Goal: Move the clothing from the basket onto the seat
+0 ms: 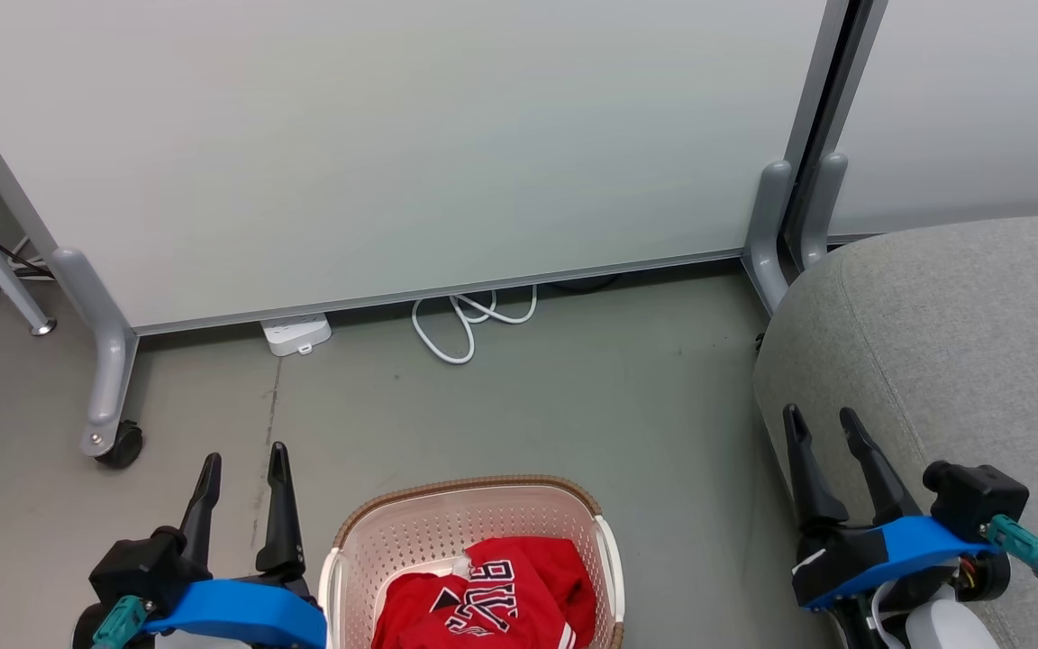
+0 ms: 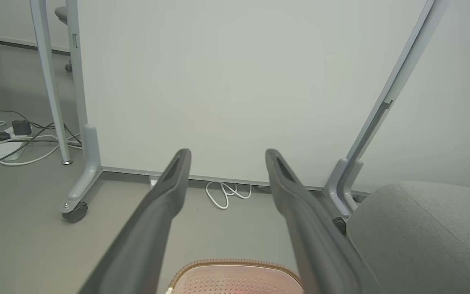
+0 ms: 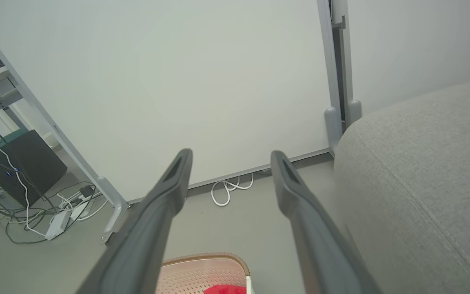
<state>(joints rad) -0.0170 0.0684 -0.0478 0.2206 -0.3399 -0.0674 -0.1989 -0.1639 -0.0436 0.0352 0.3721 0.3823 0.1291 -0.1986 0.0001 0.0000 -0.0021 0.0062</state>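
A red jersey with black-and-white lettering, the clothing (image 1: 487, 597), lies crumpled inside the cream basket (image 1: 411, 532) with a brown woven rim, on the floor at the bottom middle of the head view. The grey seat (image 1: 960, 342) fills the right side. My left gripper (image 1: 244, 461) hangs open to the left of the basket, holding nothing. Over the seat's front edge my right gripper (image 1: 818, 416) is open and empty too. The basket rim (image 2: 235, 263) shows between the left fingers (image 2: 165, 196). The right wrist view has the basket (image 3: 202, 265), a bit of red clothing (image 3: 225, 289) and the seat (image 3: 422, 171).
A white partition panel (image 1: 393, 144) on grey wheeled legs (image 1: 109, 397) stands behind the basket. A white power strip (image 1: 295, 333) and a looped white cable (image 1: 469, 320) lie at its foot. More cables and a dark box (image 3: 18, 171) sit far left.
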